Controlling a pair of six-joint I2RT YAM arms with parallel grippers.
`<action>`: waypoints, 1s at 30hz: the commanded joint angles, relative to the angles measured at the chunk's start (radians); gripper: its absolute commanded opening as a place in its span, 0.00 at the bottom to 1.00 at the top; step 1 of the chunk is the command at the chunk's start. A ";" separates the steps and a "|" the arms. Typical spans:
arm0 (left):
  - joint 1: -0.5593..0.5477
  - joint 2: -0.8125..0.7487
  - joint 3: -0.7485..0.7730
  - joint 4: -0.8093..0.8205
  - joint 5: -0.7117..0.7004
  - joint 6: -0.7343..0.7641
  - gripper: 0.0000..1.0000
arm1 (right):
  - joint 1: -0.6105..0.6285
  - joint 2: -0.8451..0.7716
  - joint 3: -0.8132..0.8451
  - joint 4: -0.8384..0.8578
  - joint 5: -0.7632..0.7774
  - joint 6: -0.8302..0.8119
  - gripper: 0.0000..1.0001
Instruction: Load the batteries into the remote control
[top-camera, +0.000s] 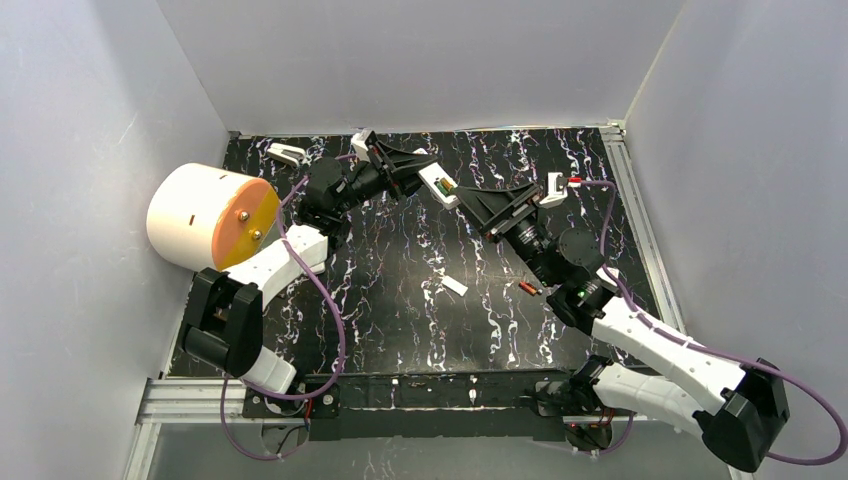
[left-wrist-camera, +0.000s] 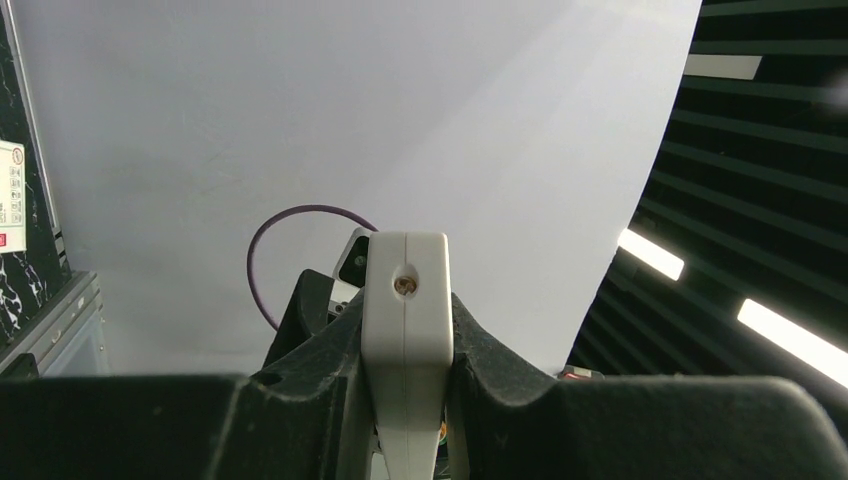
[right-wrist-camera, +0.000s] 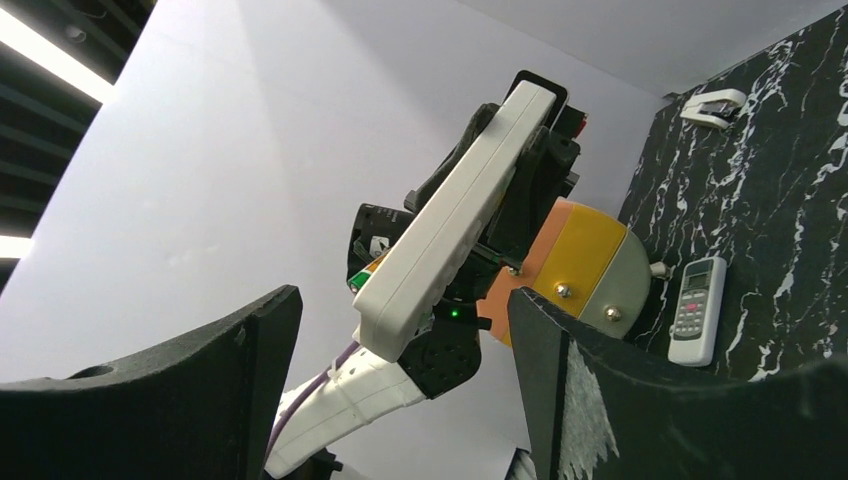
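**Loading, mid-task.** My left end effector (top-camera: 418, 170) is clamped tight on the white remote control (top-camera: 437, 187) and holds it clear of the tabletop (top-camera: 400, 300). The left wrist view shows the remote's end wedged between both fingers. From overhead I see an orange-and-green cell (top-camera: 446, 188) in the open compartment, which I judge to be a battery already seated.

My right end effector (top-camera: 482, 207) hangs just beside the remote control, jaws spread wide with nothing between them. A loose battery (top-camera: 528, 288) lies on the tabletop beneath the right arm. Near it is a small white piece (top-camera: 455, 285), likely the compartment cover.

Next, I judge, the right end effector must stay up by the remote control and close at its open compartment. It later has to line the loose battery up with whatever slot remains free, while the left end effector holds the remote control steady.
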 joint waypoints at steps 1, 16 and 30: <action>-0.002 -0.037 -0.005 0.052 -0.005 0.008 0.00 | 0.001 0.008 0.023 0.119 -0.001 0.046 0.82; -0.002 -0.022 -0.013 0.070 0.005 0.030 0.00 | 0.000 0.057 0.066 0.073 -0.028 0.042 0.57; -0.002 -0.101 0.030 0.070 0.010 0.129 0.00 | 0.000 0.079 0.095 -0.006 -0.032 0.035 0.40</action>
